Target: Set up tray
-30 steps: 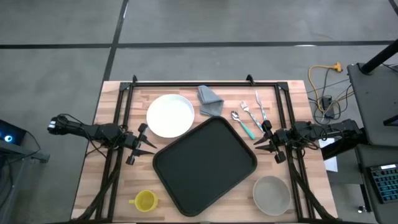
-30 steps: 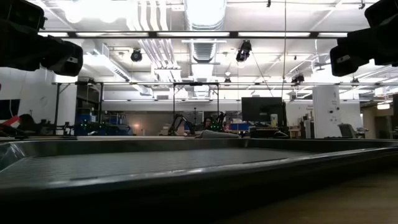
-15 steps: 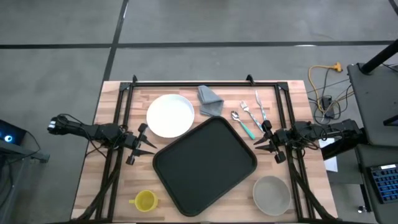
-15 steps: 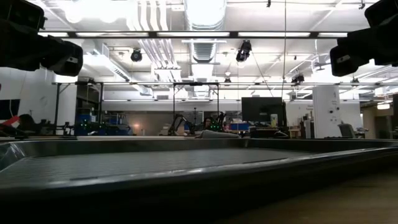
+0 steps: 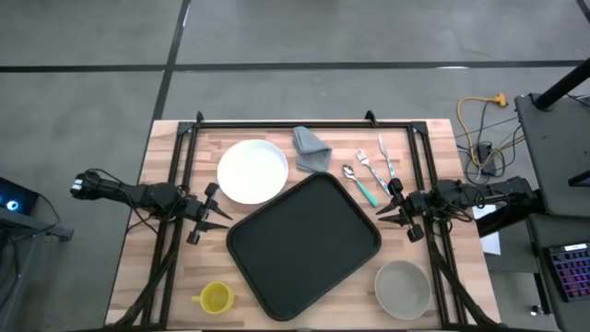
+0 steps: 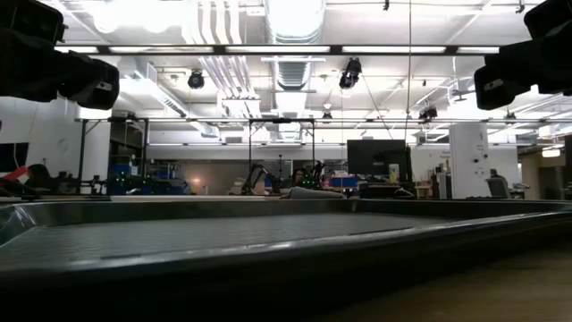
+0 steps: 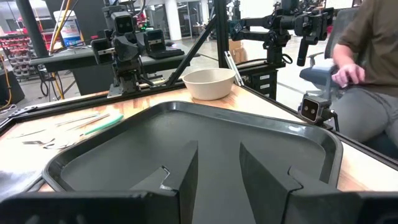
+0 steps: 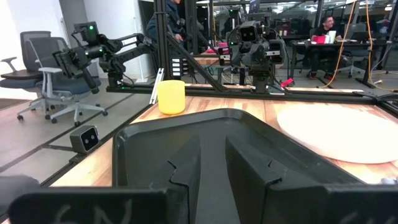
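The black tray [image 5: 304, 244] lies flat and askew in the middle of the table, and its rim fills the bottom of the low view [image 6: 268, 259]. My left gripper [image 5: 224, 216] hovers open at the tray's left corner, fingers pointing at it; in the left wrist view [image 7: 219, 171] the tray [image 7: 124, 149] spreads out beyond the fingers. My right gripper [image 5: 380, 215] is open at the tray's right corner, facing the tray [image 8: 205, 124] across its rim [image 8: 219, 155]. Neither gripper touches anything.
A white plate [image 5: 252, 171] and a grey folded napkin [image 5: 312, 148] lie beyond the tray. Cutlery [image 5: 369, 171] lies at the far right, with a teal-handled piece [image 5: 366, 191]. A yellow cup [image 5: 215, 297] stands near left, a grey bowl [image 5: 403, 286] near right. A seated person [image 7: 367, 74] shows beyond the table.
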